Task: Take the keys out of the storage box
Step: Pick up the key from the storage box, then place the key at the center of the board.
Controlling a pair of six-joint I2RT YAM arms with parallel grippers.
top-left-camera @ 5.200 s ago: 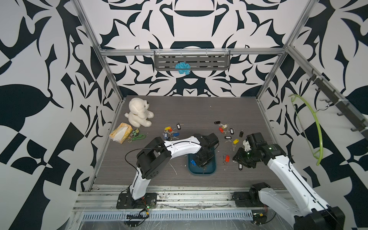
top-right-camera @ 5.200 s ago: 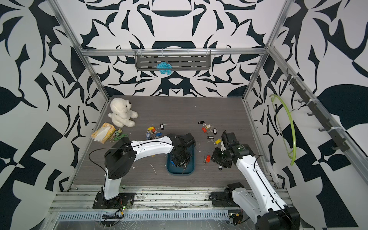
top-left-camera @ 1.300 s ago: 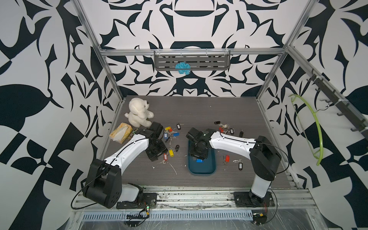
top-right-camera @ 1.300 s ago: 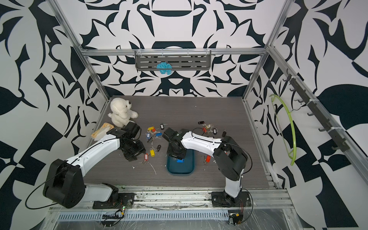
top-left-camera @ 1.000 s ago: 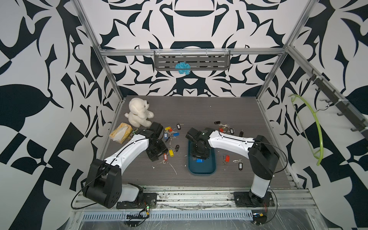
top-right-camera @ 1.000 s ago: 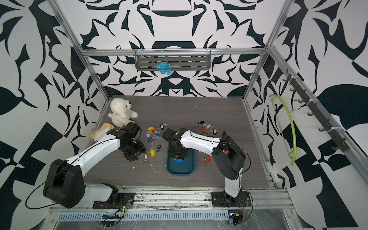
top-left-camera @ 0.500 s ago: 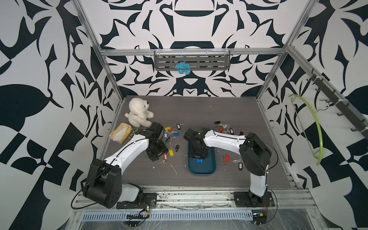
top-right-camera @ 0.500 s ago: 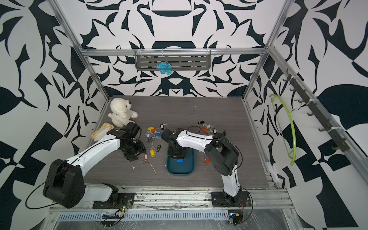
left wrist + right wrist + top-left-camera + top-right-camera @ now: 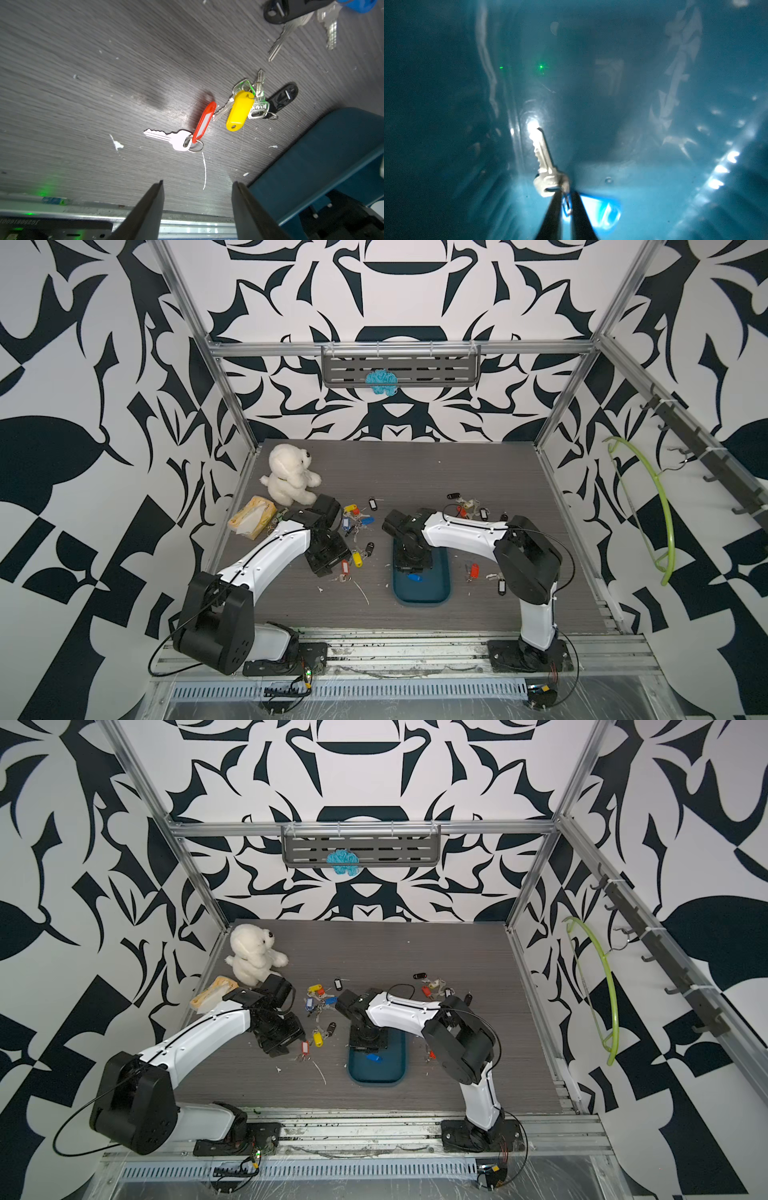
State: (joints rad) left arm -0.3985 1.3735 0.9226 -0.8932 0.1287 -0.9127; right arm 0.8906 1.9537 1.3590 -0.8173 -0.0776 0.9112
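Right gripper [image 9: 566,194], seen from its wrist, is pinched tight on the ring of a key [image 9: 543,160] inside the box [image 9: 654,62], with a blue tag [image 9: 602,209] beside the tips.

Left wrist view: left gripper [image 9: 197,185] is spread and empty. A red-tagged key [image 9: 204,122] lies ahead, and the lettering on a metal key [image 9: 258,108] beyond it is unreadable.

In both top views the right gripper [image 9: 409,570] reaches down into the box [image 9: 395,1073].

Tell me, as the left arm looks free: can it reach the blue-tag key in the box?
Probably not: the right tool is in the box, shut on the blue-tag key, blocking the way; the left tool hovers open outside it.
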